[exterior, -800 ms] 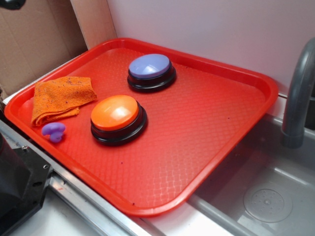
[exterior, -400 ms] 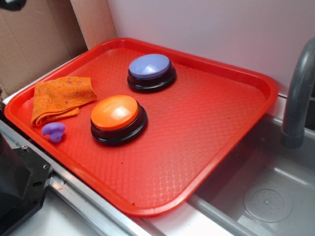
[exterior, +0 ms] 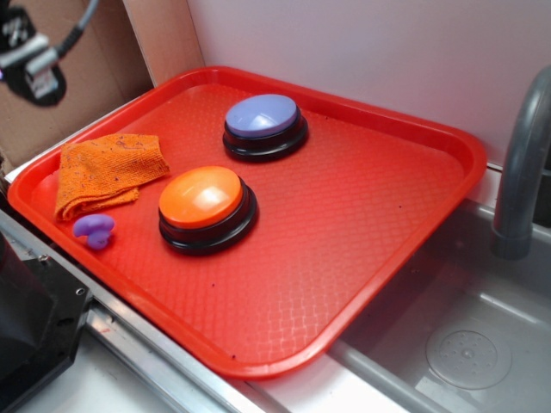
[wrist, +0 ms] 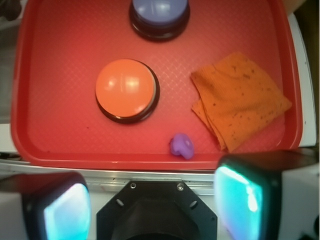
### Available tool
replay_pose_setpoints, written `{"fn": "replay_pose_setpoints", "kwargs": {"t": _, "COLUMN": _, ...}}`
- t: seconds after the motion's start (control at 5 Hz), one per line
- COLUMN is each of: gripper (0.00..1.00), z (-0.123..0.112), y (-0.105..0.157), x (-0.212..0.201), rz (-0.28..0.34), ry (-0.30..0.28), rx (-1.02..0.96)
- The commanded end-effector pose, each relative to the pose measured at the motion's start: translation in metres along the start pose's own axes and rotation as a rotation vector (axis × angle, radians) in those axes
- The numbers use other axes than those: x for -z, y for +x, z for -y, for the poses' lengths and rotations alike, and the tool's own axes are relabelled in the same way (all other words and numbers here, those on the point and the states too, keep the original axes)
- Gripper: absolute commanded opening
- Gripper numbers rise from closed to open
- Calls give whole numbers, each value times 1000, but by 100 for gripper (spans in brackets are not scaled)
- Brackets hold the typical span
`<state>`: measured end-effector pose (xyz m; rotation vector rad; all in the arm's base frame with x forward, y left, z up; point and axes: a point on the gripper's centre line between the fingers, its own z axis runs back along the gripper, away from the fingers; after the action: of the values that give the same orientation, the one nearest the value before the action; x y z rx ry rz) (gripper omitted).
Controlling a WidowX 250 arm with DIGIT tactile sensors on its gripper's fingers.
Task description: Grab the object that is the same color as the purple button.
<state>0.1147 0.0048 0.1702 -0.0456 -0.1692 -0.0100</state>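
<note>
The tool (wrist: 150, 200) hangs high above the near rim of the red tray (wrist: 60, 30), its two pads wide apart and holding nothing; in the exterior view only part of the arm shows at the upper left corner. In the wrist view the two finger pads (wrist: 62, 212) fill the lower corners, and the gap between them looks down on the tray's edge.

The object (wrist: 181, 145), a small lumpy lavender piece, lies on the tray floor just inside that near rim, a little to the right of the tool's centre line in the wrist view and well below it. It sits just beside the corner of the orange cloth (wrist: 240, 100) and near the orange button (wrist: 126, 88), apart from both. Its long axis cannot be told at this size.

The purple button (exterior: 263, 116) stands farther up the tray, beyond the orange one. My reading is that the approach is only starting: the tool needs to shift slightly toward the cloth side and descend.
</note>
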Motion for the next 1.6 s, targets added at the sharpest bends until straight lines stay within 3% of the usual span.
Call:
{"fn": "replay_pose_setpoints", "kwargs": {"t": 0.0, "gripper": 100, "z": -30, "y": -4, "x": 61, "rz": -42, "ry": 38, "rx": -24}}
{"fn": "replay_pose_setpoints", "kwargs": {"t": 0.4, "gripper": 100, "z": -34, "y": -11, "x": 109, "rz": -102, "ry": 81, "rx": 52}}
{"fn": "replay_pose_setpoints", "kwargs": {"t": 0.8, "gripper": 100, "z": -47, "y": -13, "x": 135, "rz": -135, "ry": 70, "rx": 48}}
{"fn": "replay_pose_setpoints", "kwargs": {"t": 1.0, "gripper": 0, "z": -53, "y": -14, "x": 139, "rz": -127, "ry": 71, "rx": 10}}
{"fn": "replay_pose_setpoints", "kwargs": {"t": 1.4, "gripper": 0, "z": -59, "y": -12, "x": 144, "rz": -155, "ry": 79, "rx": -15}}
